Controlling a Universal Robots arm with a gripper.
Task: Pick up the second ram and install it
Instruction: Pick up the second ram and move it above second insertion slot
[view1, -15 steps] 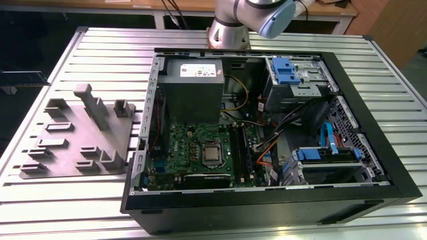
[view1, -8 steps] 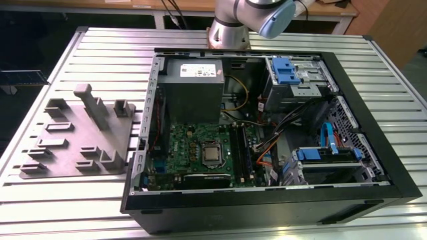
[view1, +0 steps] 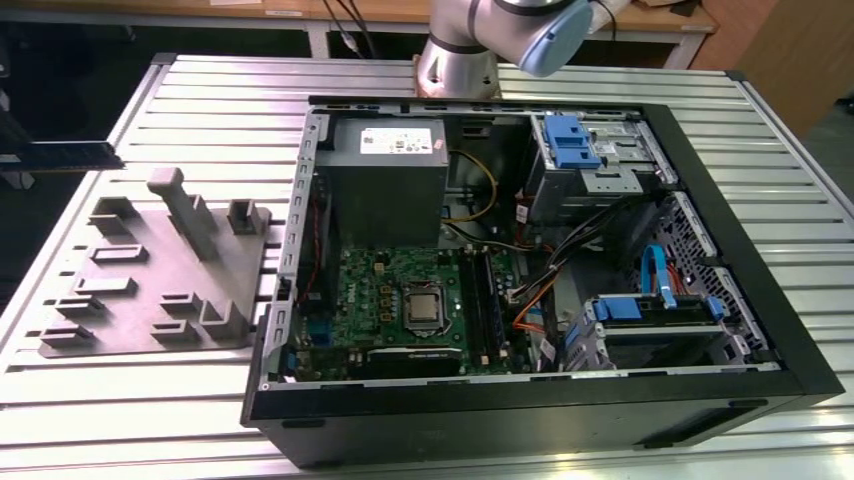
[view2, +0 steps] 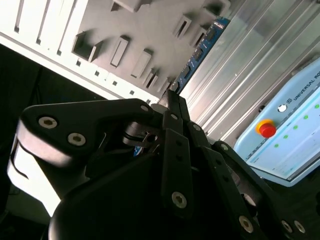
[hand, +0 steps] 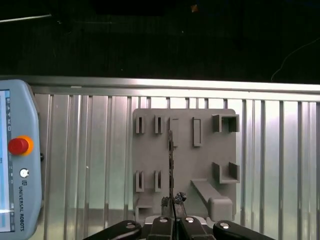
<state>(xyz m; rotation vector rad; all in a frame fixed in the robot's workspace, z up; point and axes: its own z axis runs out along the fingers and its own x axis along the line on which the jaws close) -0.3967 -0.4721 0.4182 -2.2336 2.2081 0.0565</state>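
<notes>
Here the hand (view2: 170, 98) pinches the second ram (view2: 200, 50), slim and blue.

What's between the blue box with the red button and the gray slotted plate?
Only bare ribbed tabletop separates the blue box and gray plate, in the first wrist view.

End effector (hand: 173, 204) clasping second ram (hand: 171, 160), over grey fixture (hand: 212, 152); pendant (hand: 17, 170) alongside

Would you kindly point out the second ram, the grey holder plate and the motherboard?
second ram (view2: 202, 50), second wrist view, its blue edge.
grey holder plate (view1: 147, 275), exterior view, its flat base.
motherboard (view1: 358, 300), exterior view, bare green board.
</notes>
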